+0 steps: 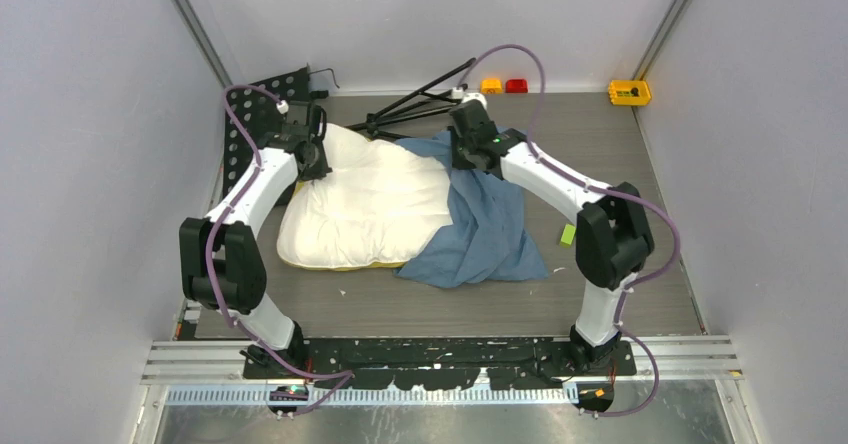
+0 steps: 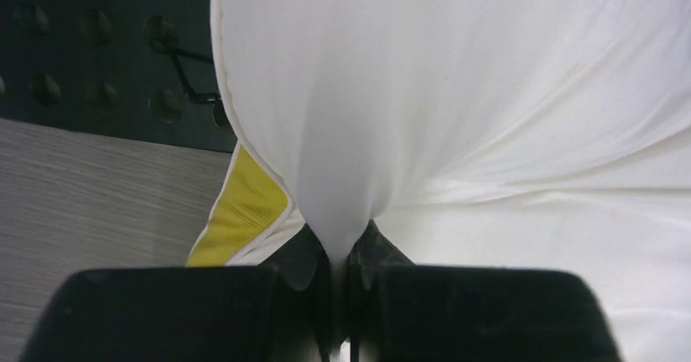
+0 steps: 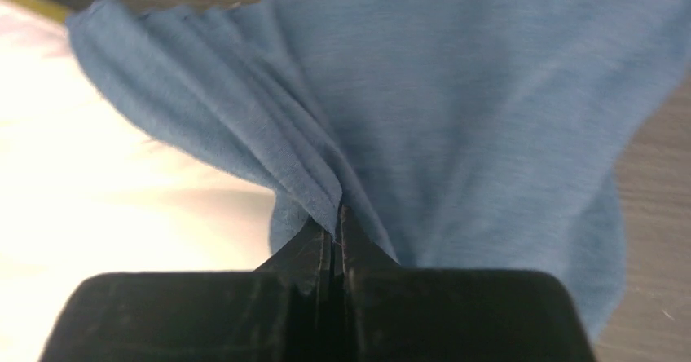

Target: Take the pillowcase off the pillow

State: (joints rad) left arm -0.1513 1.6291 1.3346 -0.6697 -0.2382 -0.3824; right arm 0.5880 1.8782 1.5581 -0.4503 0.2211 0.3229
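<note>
**Both hands clamped on cloth at the far side of the surface.**

The left hand (image 2: 341, 252) pinches a fold at the far-left corner of the pillow (image 1: 365, 204), just beside a black perforated plate (image 1: 255, 114). The right hand (image 3: 336, 219) pinches the bunched far edge of the pillowcase (image 1: 485, 229), which overlaps the pillow's right edge and spreads rightward. Bare surface (image 1: 620, 164) lies to the right and along the near edge; the left wall (image 1: 100, 164) stands close.

I see pale walls (image 1: 90, 114) around a grey wood-grain surface (image 1: 640, 164). A yellow block (image 1: 629, 91) sits far right.
</note>
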